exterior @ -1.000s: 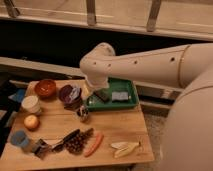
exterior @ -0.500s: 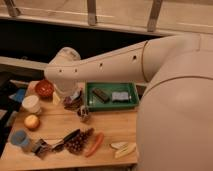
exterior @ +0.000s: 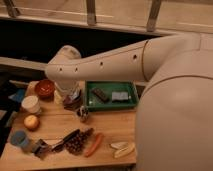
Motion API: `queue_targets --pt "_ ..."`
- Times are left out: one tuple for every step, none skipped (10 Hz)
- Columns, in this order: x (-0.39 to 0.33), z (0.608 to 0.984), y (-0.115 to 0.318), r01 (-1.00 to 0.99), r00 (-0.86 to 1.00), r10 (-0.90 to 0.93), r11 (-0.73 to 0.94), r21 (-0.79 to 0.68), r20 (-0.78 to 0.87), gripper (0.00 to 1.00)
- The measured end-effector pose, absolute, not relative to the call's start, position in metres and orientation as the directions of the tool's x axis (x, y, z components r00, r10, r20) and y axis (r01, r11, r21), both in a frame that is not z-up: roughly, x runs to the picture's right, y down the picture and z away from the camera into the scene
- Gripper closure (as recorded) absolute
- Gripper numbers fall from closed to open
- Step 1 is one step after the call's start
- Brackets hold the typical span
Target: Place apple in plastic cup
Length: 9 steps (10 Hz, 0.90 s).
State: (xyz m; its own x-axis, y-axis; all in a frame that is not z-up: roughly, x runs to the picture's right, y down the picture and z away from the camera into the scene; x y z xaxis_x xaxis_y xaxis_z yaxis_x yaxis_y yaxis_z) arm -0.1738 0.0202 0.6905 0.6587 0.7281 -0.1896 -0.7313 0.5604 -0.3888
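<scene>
The apple is small and yellow-orange and sits on the wooden table near its left edge. The light-blue plastic cup stands just in front of it at the front left corner. My gripper hangs below the end of my white arm, over the back left of the table. It is to the right of the red-brown bowl, and well behind and to the right of the apple and the cup. It holds neither of them.
A white cup stands behind the apple. A green tray with two small items is at the back. A small dark object, a dark cluster, a carrot and pale slices lie in front.
My arm has swung left, from over the green tray to the back left of the table near the red-brown bowl. The apple and the cups have not moved.
</scene>
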Motion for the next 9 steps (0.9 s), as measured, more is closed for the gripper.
queue_targets --pt "-0.188 0.692 0.017 -0.715 0.678 0.713 0.586 -0.382 -0.176 0.22" --pt "-0.208 0.696 0.014 -0.697 0.698 0.698 0.609 -0.379 -0.162 0.22" --pt "-0.230 0.700 0.013 -0.679 0.714 0.683 0.625 -0.386 -0.151 0.22" --pt "-0.250 0.703 0.013 -0.661 0.729 0.670 0.637 -0.398 -0.140 0.22" --pt "-0.273 0.708 0.017 -0.634 0.751 0.648 0.652 -0.416 -0.127 0.22" --pt "-0.295 0.713 0.025 -0.598 0.778 0.618 0.671 -0.438 -0.114 0.22" --pt "-0.309 0.713 0.035 -0.569 0.797 0.595 0.684 -0.457 -0.104 0.22" --pt "-0.324 0.713 0.049 -0.535 0.818 0.567 0.692 -0.485 -0.093 0.22" --pt "-0.339 0.714 0.064 -0.497 0.839 0.537 0.697 -0.517 -0.083 0.22"
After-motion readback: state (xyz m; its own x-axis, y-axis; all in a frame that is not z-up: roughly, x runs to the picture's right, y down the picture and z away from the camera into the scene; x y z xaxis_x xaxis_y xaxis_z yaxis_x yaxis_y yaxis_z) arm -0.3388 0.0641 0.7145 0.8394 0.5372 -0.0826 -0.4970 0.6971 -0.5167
